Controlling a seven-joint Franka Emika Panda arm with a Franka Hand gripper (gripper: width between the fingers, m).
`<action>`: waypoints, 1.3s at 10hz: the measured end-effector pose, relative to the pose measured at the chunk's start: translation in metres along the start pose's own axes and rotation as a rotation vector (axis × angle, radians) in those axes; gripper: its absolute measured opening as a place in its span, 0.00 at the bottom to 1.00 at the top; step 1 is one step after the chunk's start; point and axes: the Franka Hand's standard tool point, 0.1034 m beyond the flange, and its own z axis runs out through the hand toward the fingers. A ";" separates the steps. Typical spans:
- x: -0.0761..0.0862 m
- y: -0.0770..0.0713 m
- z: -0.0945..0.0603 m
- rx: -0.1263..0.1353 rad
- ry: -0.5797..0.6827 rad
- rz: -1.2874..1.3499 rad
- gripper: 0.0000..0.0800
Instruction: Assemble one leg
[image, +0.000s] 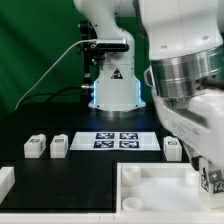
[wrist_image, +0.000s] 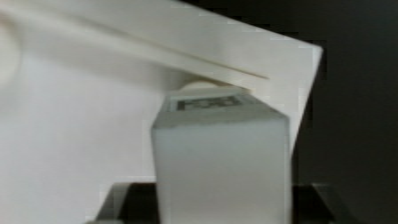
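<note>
My gripper (image: 203, 166) comes down at the exterior view's right, over the right corner of the large white tabletop (image: 150, 176). It is shut on a white leg (image: 212, 182) whose black-and-white tag shows below the fingers. In the wrist view the gripper (wrist_image: 217, 204) holds the leg (wrist_image: 217, 150) between dark fingers (wrist_image: 135, 206). The leg's far end, with a strip of tag, meets a corner of the tabletop (wrist_image: 89, 90); whether it sits in a socket is hidden. Three more legs stand on the black table: two at the left (image: 37, 147) (image: 60, 146), one at the right (image: 173, 149).
The marker board (image: 115, 140) lies in the middle, in front of the arm's base (image: 112, 90). A white block (image: 5, 181) sits at the exterior view's left edge. Green curtain behind.
</note>
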 end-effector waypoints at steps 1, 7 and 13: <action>-0.002 0.002 0.000 0.016 -0.012 0.127 0.37; -0.002 0.002 0.002 0.002 0.002 -0.165 0.74; -0.004 0.005 0.005 -0.085 0.043 -0.994 0.81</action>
